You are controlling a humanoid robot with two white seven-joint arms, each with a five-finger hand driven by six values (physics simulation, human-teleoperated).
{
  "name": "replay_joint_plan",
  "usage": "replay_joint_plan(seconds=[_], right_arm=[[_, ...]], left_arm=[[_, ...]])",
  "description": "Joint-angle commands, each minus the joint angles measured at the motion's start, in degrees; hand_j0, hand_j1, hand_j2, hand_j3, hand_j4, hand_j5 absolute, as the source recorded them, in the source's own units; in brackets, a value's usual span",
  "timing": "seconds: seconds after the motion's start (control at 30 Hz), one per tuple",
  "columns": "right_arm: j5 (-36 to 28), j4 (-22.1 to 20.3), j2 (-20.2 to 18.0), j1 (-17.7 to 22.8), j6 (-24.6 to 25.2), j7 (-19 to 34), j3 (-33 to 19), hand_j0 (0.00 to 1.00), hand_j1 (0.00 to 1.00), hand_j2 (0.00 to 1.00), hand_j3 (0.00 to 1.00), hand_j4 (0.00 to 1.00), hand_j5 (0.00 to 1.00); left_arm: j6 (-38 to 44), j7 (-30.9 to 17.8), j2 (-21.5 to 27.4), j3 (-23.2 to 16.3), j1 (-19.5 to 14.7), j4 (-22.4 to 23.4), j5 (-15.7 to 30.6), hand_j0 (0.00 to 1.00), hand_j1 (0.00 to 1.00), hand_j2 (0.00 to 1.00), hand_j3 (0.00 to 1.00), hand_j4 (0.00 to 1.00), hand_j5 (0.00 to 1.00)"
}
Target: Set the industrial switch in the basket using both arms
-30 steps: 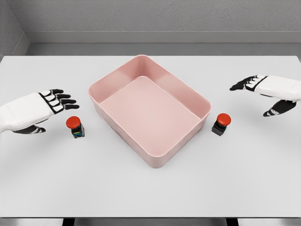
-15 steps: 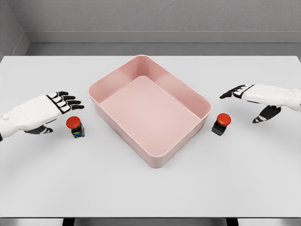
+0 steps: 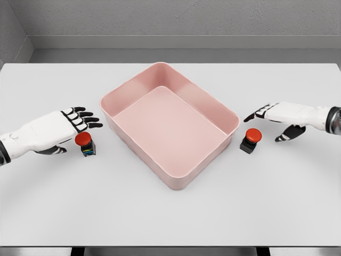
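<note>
Two industrial switches with red mushroom buttons on black bases stand on the white table. The left switch (image 3: 84,143) is left of the pink basket (image 3: 222,109); the right switch (image 3: 251,140) is by the basket's right wall. My left hand (image 3: 73,125) hovers just above and left of the left switch, fingers spread, holding nothing. From the right, my right hand (image 3: 272,120) reaches in just above and right of the other switch, fingers extended and thumb down, not touching it.
The basket sits mid-table, turned at an angle, with nothing inside. The table's front edge runs along the bottom of the view, and a grey wall stands behind the table.
Both hands have dropped lower and moved inward toward their switches. The switches and the basket have not moved.
</note>
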Motion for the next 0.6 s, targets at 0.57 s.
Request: replay_joint_plan(seconds=[0.57], right_arm=[[0.44,-3.95,-1.22,-0.09,0.13,0.07,0.88,0.78,0.78,0.78,0.78,0.78,0.78]], left_arm=[[0.08,1.07,-0.18,-2.50,0.35,-1.65,-0.35,1.00,1.00,1.00,1.00,1.00,1.00]])
